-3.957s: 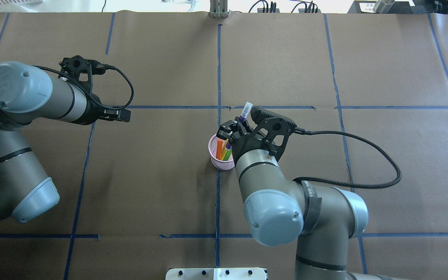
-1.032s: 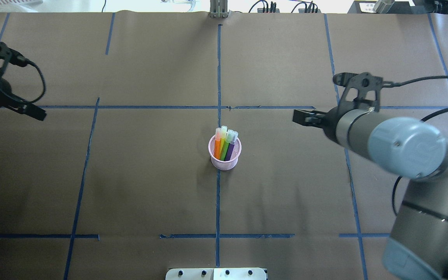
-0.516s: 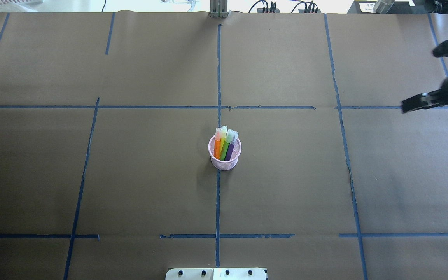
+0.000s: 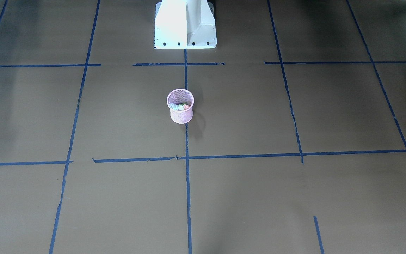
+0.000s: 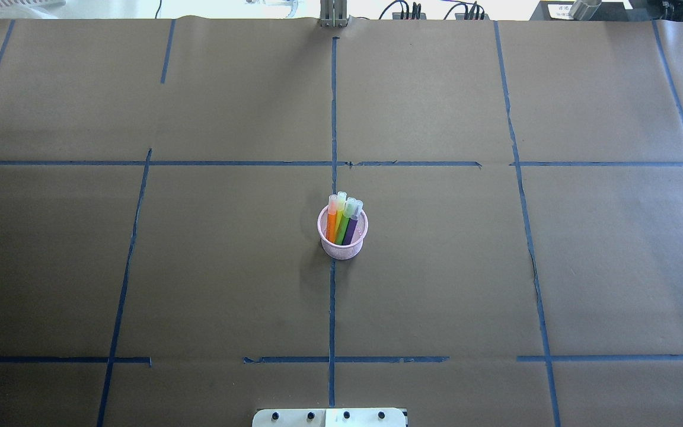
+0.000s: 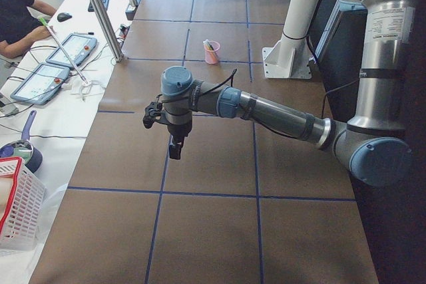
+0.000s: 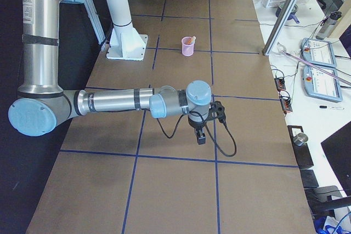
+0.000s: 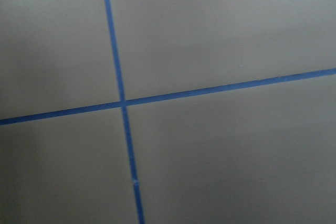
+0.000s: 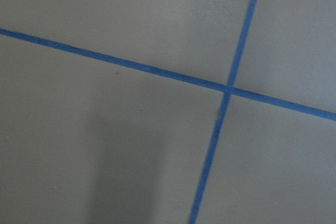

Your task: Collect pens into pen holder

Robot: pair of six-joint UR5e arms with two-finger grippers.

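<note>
Left gripper (image 6: 175,149) points down over the table (image 5: 199,267), above a tape cross (image 8: 123,103); jaws wide or narrow, I cannot tell; holder (image 5: 342,249) stands upright, well apart from both jaws, between them; four pens (image 5: 341,225) stand in it, caps up; right gripper (image 7: 201,137) points down, jaw state unclear

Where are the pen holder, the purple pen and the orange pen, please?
pen holder (image 5: 341,251), overhead exterior view, on its near mesh wall.
purple pen (image 5: 351,231), overhead exterior view, on its coloured barrel.
orange pen (image 5: 331,226), overhead exterior view, on its coloured barrel.
</note>
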